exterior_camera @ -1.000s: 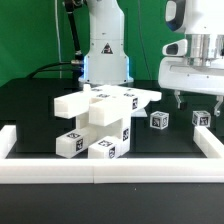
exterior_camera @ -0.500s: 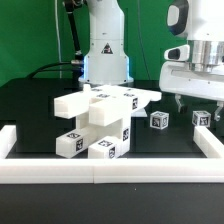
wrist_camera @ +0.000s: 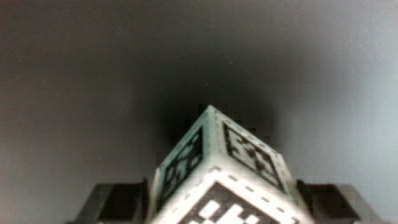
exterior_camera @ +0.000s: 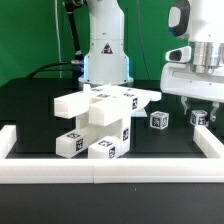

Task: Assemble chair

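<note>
While the gripper point(exterior_camera: 200, 106) straddles the small cube point(wrist_camera: 222, 165) near the table's point(exterior_camera: 30, 100) edge on the exterior view's right, cube squarely between its fingers, I cannot tell whether they clamp it.

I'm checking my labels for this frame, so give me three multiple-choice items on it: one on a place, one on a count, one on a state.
1. Where is the tool?
A. Over the pile
B. Beyond the front rail
C. At the right cube

2. How many cubes stand apart from the pile?
A. Two
B. One
C. Four

3. What is between the tool's fingers?
A. Nothing
B. A cube
C. A long bar

Key:
1 C: in the exterior view the tool sits at the cube nearest that view's right.
2 A: only the left cube and the right cube stand apart from the pile.
3 B: the wrist view shows a tagged cube between the fingers.
</note>
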`<state>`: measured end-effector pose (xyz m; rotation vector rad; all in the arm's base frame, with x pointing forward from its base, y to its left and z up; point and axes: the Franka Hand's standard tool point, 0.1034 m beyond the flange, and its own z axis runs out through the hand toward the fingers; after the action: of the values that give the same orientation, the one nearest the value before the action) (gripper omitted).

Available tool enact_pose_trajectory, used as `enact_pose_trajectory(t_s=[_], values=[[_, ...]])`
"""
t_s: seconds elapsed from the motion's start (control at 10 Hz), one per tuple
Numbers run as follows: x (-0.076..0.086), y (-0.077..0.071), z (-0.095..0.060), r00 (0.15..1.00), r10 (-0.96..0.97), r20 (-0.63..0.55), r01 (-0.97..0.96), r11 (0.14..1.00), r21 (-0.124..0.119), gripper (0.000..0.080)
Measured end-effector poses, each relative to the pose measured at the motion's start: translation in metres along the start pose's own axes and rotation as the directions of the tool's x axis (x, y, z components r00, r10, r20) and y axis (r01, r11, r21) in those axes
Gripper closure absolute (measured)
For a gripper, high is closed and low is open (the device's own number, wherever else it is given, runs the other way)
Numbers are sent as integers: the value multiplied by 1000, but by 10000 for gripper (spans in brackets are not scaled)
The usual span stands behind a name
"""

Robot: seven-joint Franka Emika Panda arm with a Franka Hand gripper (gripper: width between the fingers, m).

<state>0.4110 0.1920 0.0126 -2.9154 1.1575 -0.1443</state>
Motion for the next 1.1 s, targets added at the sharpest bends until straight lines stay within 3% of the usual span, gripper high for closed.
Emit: enact_pose_trajectory(t_s=[0.7,0.9,1.1], values=[[7,2,-4,999,-50,-4,50,999,3,406],[14,5,-16,995,-94,27,95,996,-7,406],[31,4,-36,992,-123,32,123,992,15,406]])
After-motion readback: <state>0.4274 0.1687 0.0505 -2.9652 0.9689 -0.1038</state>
